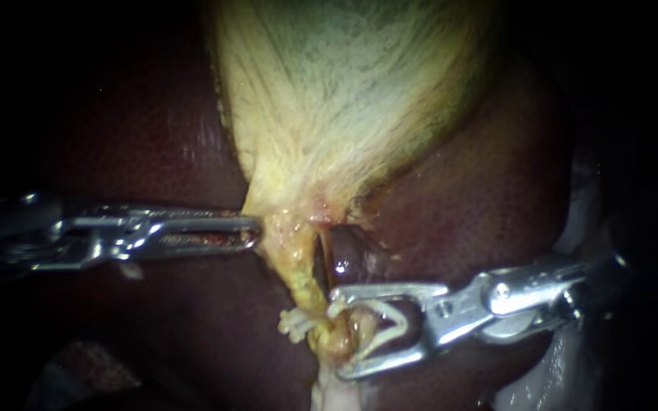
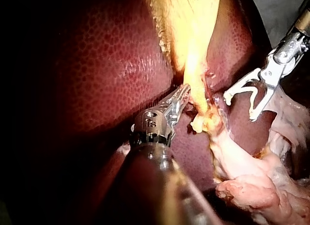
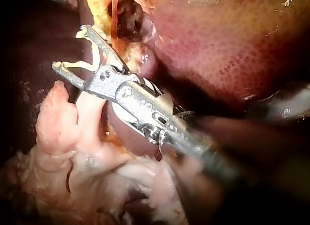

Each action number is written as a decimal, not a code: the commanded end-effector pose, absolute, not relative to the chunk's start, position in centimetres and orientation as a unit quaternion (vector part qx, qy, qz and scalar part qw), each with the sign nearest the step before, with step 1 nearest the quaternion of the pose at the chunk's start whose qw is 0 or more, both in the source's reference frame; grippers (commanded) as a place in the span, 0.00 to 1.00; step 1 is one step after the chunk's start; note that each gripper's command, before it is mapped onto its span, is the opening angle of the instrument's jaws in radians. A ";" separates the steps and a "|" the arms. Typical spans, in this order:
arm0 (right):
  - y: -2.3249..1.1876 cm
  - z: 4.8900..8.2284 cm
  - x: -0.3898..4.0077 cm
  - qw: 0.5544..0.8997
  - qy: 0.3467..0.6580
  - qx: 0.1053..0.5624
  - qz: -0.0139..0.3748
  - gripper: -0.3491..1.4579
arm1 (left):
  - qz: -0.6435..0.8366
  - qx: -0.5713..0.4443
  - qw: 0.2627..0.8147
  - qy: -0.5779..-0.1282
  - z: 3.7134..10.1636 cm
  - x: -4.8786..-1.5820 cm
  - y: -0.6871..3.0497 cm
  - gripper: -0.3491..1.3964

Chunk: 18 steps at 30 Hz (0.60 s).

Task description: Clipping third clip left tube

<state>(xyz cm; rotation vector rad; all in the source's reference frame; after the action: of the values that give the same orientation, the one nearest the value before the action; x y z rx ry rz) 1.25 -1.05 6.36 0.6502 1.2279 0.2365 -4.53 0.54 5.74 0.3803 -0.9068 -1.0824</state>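
The yellow-white gallbladder [image 1: 344, 91] narrows down into a yellow tube [image 1: 302, 278] over the dark liver [image 1: 138, 152]. My left instrument [image 1: 253, 232] comes in level from the left, its jaws shut on the edge of the gallbladder's neck; the left wrist view shows the same hold by my left instrument [image 2: 184, 94]. My right instrument [image 1: 340, 332] has wide forked jaws that hold an open white clip [image 1: 390, 323]. Their tips reach the tube's lower part. A white clip end [image 1: 292, 325] sticks out on the tube's far side. In the right wrist view my right instrument [image 3: 70, 48] stands beside the tube [image 3: 114, 21].
A dark opening [image 1: 344, 255] lies between the tube and the liver, just above the right jaws. Pale pink loose tissue [image 3: 63, 128] hangs under the right instrument, and the same pale tissue [image 2: 252, 186] shows beyond the left one. White material [image 1: 573, 228] lines the right edge.
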 end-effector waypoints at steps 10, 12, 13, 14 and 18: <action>-0.90 6.71 1.28 0.763 0.556 0.302 0.129 0.51 | -0.495 0.173 0.744 -0.414 5.68 -4.55 0.52 0.00; -0.88 6.80 1.27 0.767 0.552 0.299 0.132 0.51 | -0.495 0.173 0.744 -0.414 5.67 -4.55 0.51 0.00; -0.87 6.84 1.27 0.772 0.547 0.296 0.133 0.51 | -0.496 0.173 0.744 -0.414 5.66 -4.56 0.51 0.00; -0.86 6.88 1.26 0.775 0.543 0.295 0.133 0.51 | -0.496 0.172 0.744 -0.414 5.65 -4.56 0.51 0.00; -0.82 6.99 1.25 0.784 0.533 0.288 0.135 0.51 | -0.496 0.172 0.744 -0.413 5.62 -4.57 0.49 0.00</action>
<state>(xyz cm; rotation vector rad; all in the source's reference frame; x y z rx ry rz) 1.25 -0.82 7.01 0.6211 1.1504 0.2928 -4.58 0.49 5.61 0.3772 -0.9056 -1.0868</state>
